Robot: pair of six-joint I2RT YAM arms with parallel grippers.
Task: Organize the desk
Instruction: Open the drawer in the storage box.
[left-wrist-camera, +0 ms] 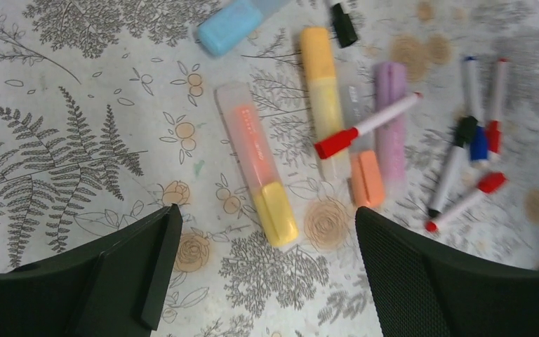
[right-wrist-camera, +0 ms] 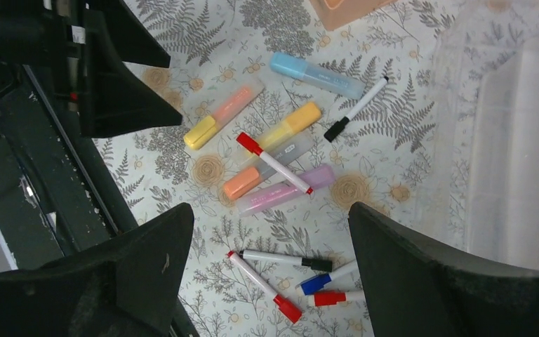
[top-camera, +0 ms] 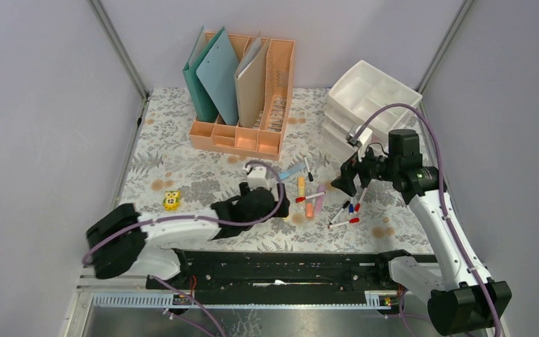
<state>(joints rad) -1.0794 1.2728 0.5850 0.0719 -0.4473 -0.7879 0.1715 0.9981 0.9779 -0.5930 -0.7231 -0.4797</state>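
The desk (top-camera: 182, 168) carries a fern-and-flower cloth. Several highlighters (top-camera: 305, 196) lie loose at its middle, with thin markers (top-camera: 344, 214) just right of them. My left gripper (left-wrist-camera: 267, 214) hangs open low over the near end of a yellow-capped orange highlighter (left-wrist-camera: 256, 168), gripping nothing. Beyond it lie a yellow highlighter (left-wrist-camera: 323, 91), a purple one (left-wrist-camera: 391, 119) and a red-capped marker (left-wrist-camera: 365, 130). My right gripper (right-wrist-camera: 268, 210) is open and empty, raised above the small markers (right-wrist-camera: 281, 261). A blue highlighter (right-wrist-camera: 316, 75) and a black-capped marker (right-wrist-camera: 356, 109) lie farther back.
A peach file rack (top-camera: 242, 133) holding teal and tan folders (top-camera: 217, 77) stands at the back. A white drawer unit (top-camera: 368, 98) sits at the back right, close to my right arm. A small yellow figure marked 12 (top-camera: 172, 201) rests at the left.
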